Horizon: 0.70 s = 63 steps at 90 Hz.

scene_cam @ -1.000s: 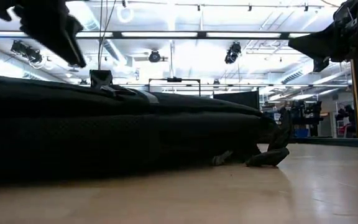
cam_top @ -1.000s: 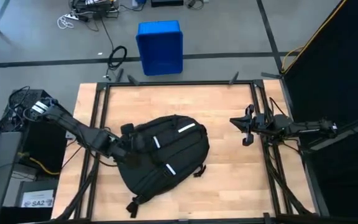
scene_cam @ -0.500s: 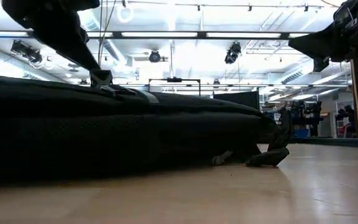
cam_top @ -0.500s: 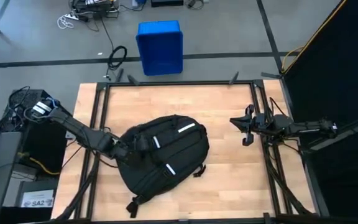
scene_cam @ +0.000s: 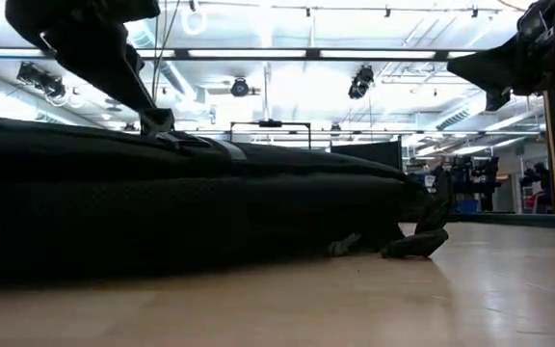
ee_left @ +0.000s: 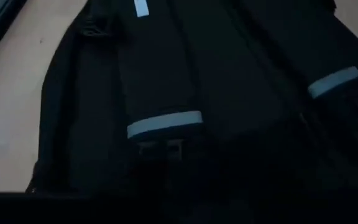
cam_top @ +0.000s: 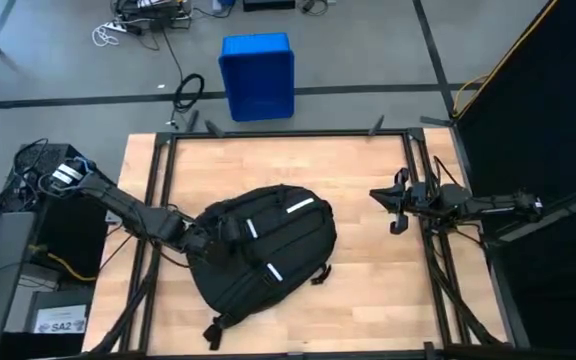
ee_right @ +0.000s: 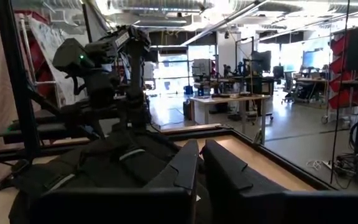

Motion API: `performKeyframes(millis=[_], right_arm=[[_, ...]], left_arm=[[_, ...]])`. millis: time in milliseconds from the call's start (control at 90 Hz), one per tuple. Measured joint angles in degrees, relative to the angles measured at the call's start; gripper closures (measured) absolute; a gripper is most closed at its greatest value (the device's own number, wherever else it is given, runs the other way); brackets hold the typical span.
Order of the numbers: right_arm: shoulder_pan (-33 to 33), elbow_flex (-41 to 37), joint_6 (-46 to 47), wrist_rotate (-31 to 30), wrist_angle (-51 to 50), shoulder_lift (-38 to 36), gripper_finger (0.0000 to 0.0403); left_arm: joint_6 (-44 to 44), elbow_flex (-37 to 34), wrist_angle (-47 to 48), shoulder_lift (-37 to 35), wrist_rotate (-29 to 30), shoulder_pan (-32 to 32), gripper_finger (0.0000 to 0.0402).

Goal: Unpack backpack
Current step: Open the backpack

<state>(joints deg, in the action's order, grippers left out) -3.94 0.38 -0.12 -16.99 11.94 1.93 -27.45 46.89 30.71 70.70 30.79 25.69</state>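
Note:
The black backpack (cam_top: 273, 255) lies flat on the wooden table, its side with white reflective stripes (cam_top: 298, 208) facing up and its rounded top toward the far right. My left gripper (cam_top: 213, 232) is at the backpack's left edge, low over its upper surface (scene_cam: 154, 120). The left wrist view looks closely down on the fabric and stripes (ee_left: 164, 124). My right gripper (cam_top: 398, 207) hangs slightly open above the table's right side, clear of the backpack (ee_right: 104, 168).
A blue bin (cam_top: 257, 75) stands on the floor beyond the far edge. A black metal frame (cam_top: 158, 190) borders the table. Loose straps (cam_top: 320, 275) trail from the backpack's near side. Bare wood (cam_top: 368, 290) lies between the backpack and the right arm.
My left gripper has come down and a little toward the near edge, from above the backpack onto its left upper side, and has stayed there for the last half second. The backpack has not moved.

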Motion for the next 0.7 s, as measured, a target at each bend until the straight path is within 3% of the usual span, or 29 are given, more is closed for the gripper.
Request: performKeyframes(millis=[278, 700], right_arm=[[0.0, 0.0, 0.0, 0.0, 0.0, 0.0, 0.0398], [0.0, 0.0, -1.5, 0.0, 0.0, 0.0, 0.0402]], left_arm=[[1.5, 0.0, -2.2, 0.0, -0.6, 0.0, 0.0218], [-3.8, 0.0, -2.1, 0.0, -4.5, 0.3, 0.0218]])
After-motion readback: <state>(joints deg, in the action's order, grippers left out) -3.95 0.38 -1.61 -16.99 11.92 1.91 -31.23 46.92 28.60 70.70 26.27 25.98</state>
